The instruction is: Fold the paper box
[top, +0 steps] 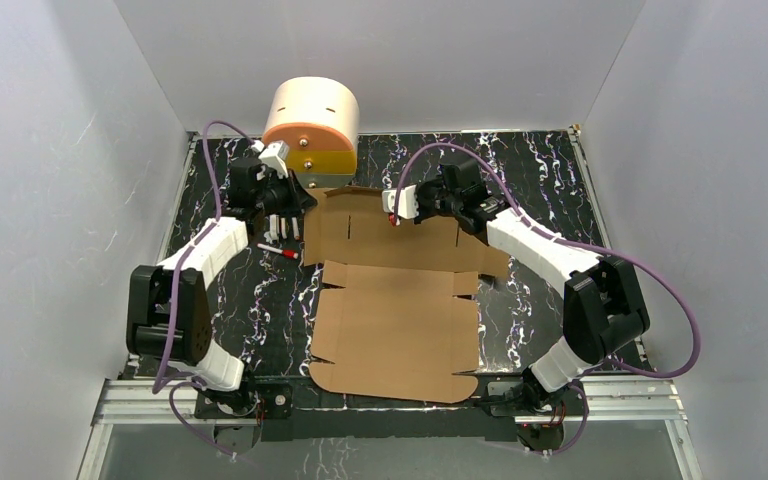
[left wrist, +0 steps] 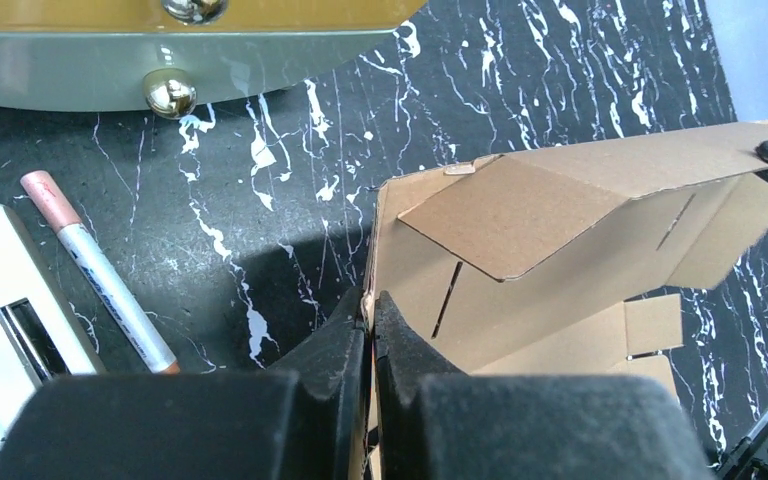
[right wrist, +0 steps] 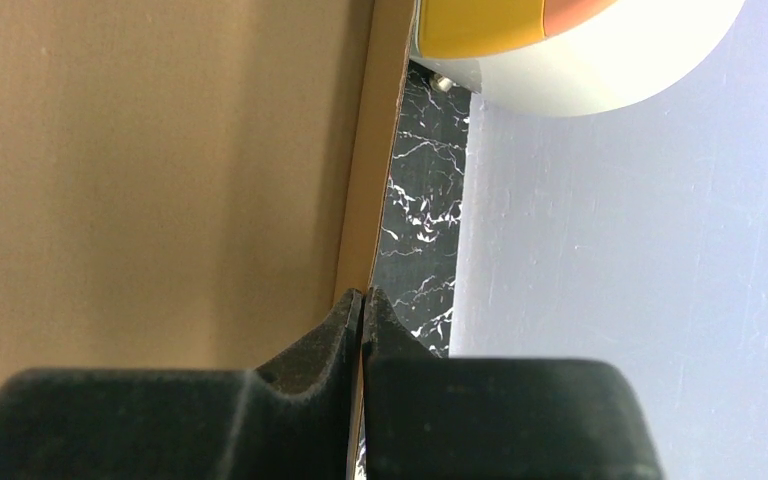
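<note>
The paper box [top: 395,325] is a brown die-cut cardboard sheet, its near panel flat on the marbled table and its far part [top: 380,230] raised. My left gripper [top: 295,222] is shut on the left edge of that raised part; in the left wrist view its tips [left wrist: 369,300] pinch the upright cardboard wall [left wrist: 520,280], with a small flap [left wrist: 520,215] folded inward above it. My right gripper [top: 400,203] is shut on the middle of the box's far edge; the right wrist view shows the thin cardboard edge [right wrist: 365,200] clamped between its fingers [right wrist: 360,300].
A cream cylinder with orange and yellow front [top: 312,125] stands just behind the box. A marker [top: 277,251] and a white block [left wrist: 10,300] lie on the table left of the box. White walls enclose the table on three sides.
</note>
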Controlling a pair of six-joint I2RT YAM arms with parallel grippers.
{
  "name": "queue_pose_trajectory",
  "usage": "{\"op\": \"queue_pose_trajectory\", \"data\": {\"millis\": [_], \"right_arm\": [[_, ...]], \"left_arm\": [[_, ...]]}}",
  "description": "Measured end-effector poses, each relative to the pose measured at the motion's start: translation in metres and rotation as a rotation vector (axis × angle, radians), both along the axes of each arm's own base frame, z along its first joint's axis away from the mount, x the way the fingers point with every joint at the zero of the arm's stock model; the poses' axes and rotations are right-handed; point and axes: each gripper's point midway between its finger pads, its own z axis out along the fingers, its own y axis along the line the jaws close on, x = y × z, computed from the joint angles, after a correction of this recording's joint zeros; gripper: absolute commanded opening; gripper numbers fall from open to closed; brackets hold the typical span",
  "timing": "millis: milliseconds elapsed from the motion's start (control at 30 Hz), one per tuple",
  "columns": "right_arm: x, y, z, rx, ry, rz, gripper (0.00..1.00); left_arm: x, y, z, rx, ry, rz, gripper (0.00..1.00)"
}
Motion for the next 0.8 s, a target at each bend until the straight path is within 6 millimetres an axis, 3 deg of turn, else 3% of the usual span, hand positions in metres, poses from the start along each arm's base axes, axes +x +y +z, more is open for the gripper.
{"op": "queue_pose_trajectory", "data": {"millis": [267, 400, 567, 800], "right_arm": [[0.005, -0.002, 0.005, -0.016, -0.038, -0.009, 0.11], [0.008, -0.001, 0.01, 0.0, -0.056, -0.016, 0.19], [0.007, -0.001, 0.02, 0.03, -0.062, -0.028, 0.31], [0.004, -0.004, 0.033, 0.072, -0.048, -0.06, 0.47]], "left_arm": [[-0.011, 0.002, 0.027, -0.03, -0.07, 0.032, 0.0], [-0.025, 0.002, 0.037, -0.049, -0.128, 0.076, 0.0], [-0.047, 0.001, 0.032, -0.063, -0.21, 0.104, 0.0], [-0.049, -0.006, 0.037, -0.043, -0.301, 0.062, 0.0]]}}
